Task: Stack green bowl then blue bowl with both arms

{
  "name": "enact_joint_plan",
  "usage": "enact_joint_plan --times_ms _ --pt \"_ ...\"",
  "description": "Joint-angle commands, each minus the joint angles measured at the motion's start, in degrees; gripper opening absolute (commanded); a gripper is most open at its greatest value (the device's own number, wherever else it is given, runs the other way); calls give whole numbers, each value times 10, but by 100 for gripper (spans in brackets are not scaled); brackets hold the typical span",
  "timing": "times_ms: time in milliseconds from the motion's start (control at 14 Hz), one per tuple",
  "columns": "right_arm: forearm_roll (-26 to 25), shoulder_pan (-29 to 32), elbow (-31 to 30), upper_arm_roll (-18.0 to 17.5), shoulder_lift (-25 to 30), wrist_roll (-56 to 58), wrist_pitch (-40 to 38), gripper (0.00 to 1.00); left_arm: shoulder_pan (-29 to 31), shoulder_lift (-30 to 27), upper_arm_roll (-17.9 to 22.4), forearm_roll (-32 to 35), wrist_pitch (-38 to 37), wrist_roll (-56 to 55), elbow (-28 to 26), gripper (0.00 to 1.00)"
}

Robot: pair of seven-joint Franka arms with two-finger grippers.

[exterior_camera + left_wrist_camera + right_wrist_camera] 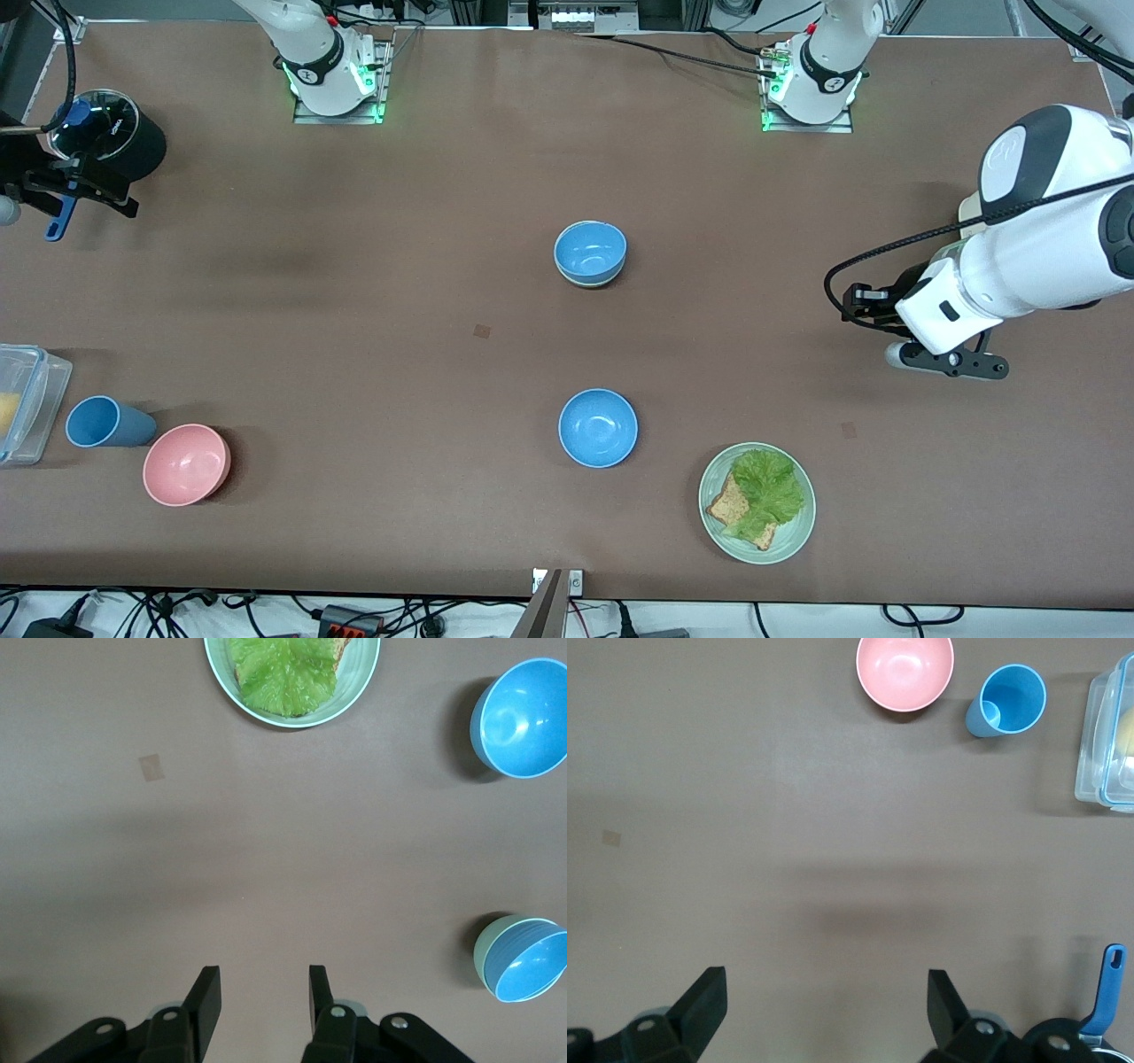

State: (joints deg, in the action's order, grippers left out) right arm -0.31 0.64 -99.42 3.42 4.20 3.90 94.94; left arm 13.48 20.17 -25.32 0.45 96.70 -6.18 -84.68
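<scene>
From the front, a blue bowl (590, 251) is seen nested in the green bowl (585, 279) mid-worktop (354, 292). In the left wrist view, the left gripper (259, 999) is shown with jaws open, empty. In the right wrist view, the right gripper (826, 1003) is spread wide over bare worktop

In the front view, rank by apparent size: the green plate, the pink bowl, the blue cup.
1. green plate, clearly the widest.
2. pink bowl.
3. blue cup, standing upright beside the pink bowl; smallest.
</scene>
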Motion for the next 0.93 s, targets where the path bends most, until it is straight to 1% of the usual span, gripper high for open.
enact_joint_plan --times_ms 0,142,214,285,356,427,569,854 --pt "0 3 -17 -3 18 -10 4 100 -73 -29 104 -38 -12 27 1 49" --pt "-4 2 -17 -4 18 -9 8 100 -104 -39 152 -38 -13 39 -2 57" --pt "-5 3 -16 -3 17 -7 9 100 -114 -47 165 -37 -14 55 -7 59" --pt "-7 3 -15 -3 17 -6 11 100 -121 -55 174 -36 -22 63 -7 68" --pt "-7 3 -15 -3 16 -6 12 100 -121 -62 177 -36 -29 61 -8 86" --pt "-7 3 -15 -3 16 -6 12 100 -121 -74 178 -36 -29 59 -17 100" --pt "-6 2 -13 -4 15 -10 11 100 -122 -97 184 -30 -27 58 -37 100" --pt "-5 3 -12 -4 12 -9 9 100 -120 -106 190 -31 -25 58 -39 100"
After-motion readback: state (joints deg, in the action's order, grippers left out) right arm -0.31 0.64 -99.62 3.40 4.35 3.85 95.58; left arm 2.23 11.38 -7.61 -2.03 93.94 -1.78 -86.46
